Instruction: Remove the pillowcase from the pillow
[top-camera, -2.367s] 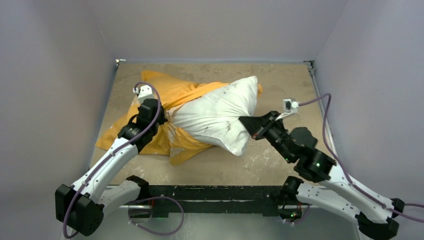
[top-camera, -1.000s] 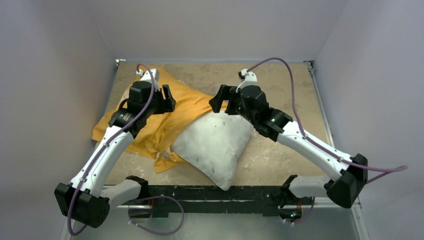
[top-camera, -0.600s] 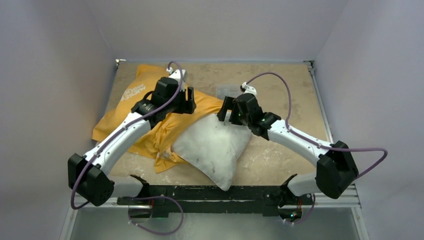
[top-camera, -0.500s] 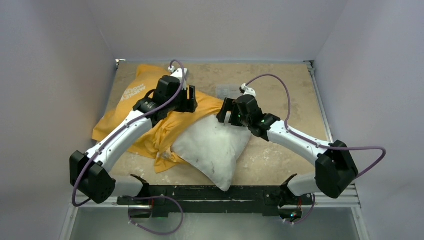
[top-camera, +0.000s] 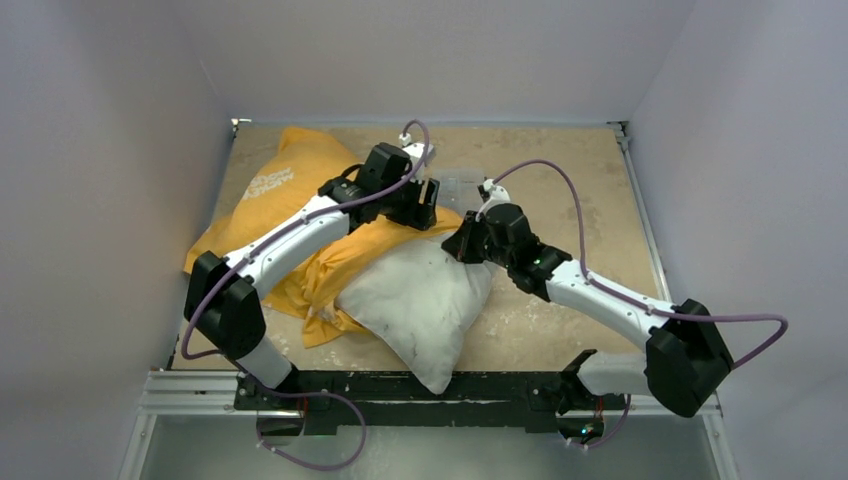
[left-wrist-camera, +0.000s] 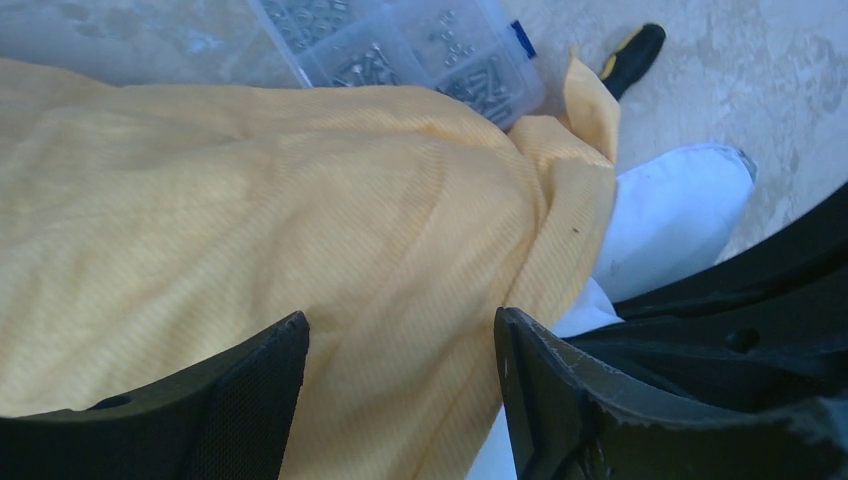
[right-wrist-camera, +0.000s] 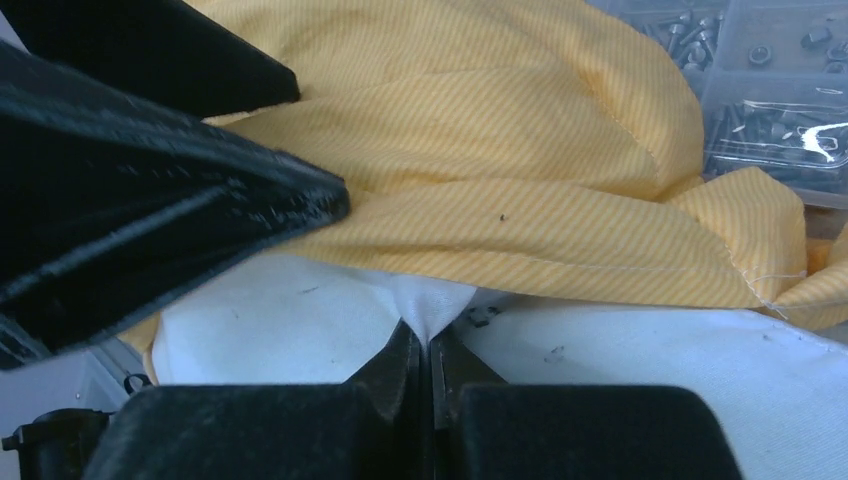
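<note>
**Right Clenched, Left Spread**

Pinching a fold of the plump white stuffed pillow (top-camera: 420, 300) at its far corner with the right gripper (right-wrist-camera: 428, 342), fingers clenched on the cloth. Hovering the left gripper (left-wrist-camera: 400, 335) just above the bright orange fabric pillowcase (left-wrist-camera: 250, 210), fingers spread, grasping nothing. Lying mostly bared on the worn tan table (top-camera: 570, 170), far corner tucked under the pillowcase hem, near a clear plastic box of screws (left-wrist-camera: 400, 40).

- My left arm (top-camera: 290, 235): white shells, black joints.
- My right arm (top-camera: 600, 298): the same white and black.
- My purple cables (top-camera: 545, 163): thin, looping off each wrist.
- My fingers (left-wrist-camera: 230, 400): matte black, textured pads.
</note>
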